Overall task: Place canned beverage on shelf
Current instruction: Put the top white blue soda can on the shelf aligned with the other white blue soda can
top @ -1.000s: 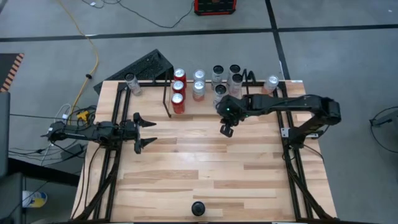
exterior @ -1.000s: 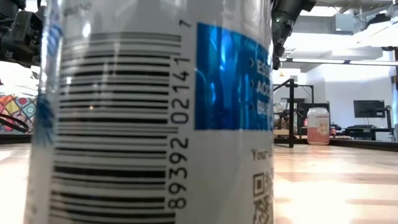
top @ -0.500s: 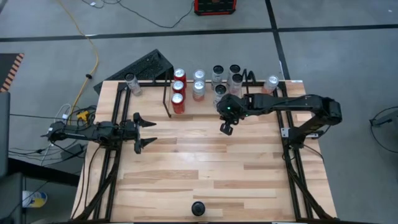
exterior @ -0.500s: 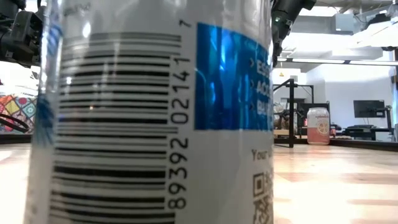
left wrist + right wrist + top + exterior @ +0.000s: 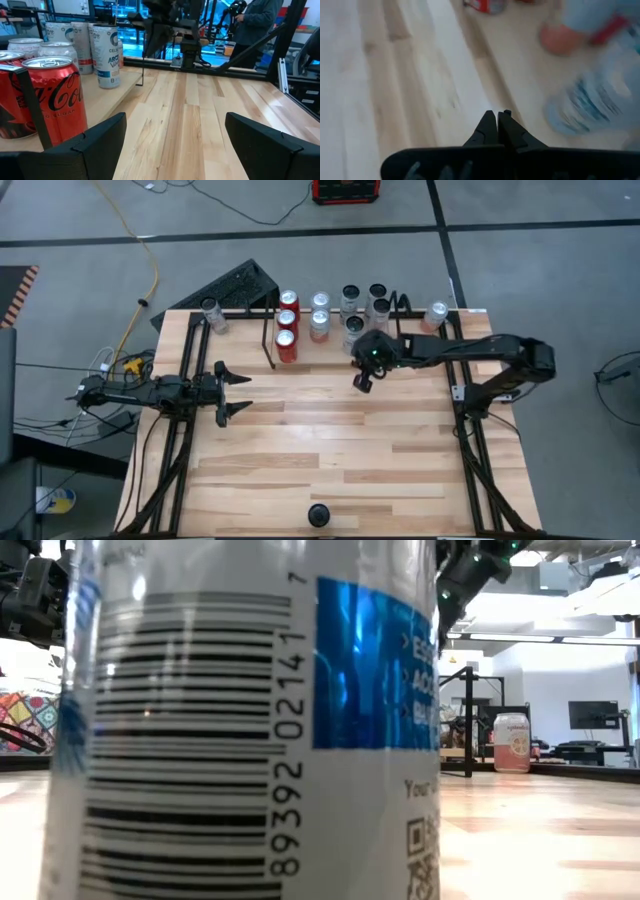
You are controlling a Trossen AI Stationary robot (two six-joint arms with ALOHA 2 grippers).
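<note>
**Meanwhile, cans crowd the bench's far edge**

Here the left gripper [image 5: 232,394] hangs spread and empty near the bench's [image 5: 330,470] left edge. The shelf [image 5: 268,330] stands at the far edge, red cans [image 5: 287,332] inside. Just right, the right gripper [image 5: 361,384], fingers pressed together and empty, hovers beside silver cans [image 5: 362,308].

You see two slim matte-black jointed arms. The left gripper [image 5: 236,393] ends in two pointed black fingers [image 5: 95,142], broad and wedge-shaped. The right gripper [image 5: 362,384] carries a small green light and narrow tapered black fingertips [image 5: 489,129].
</note>
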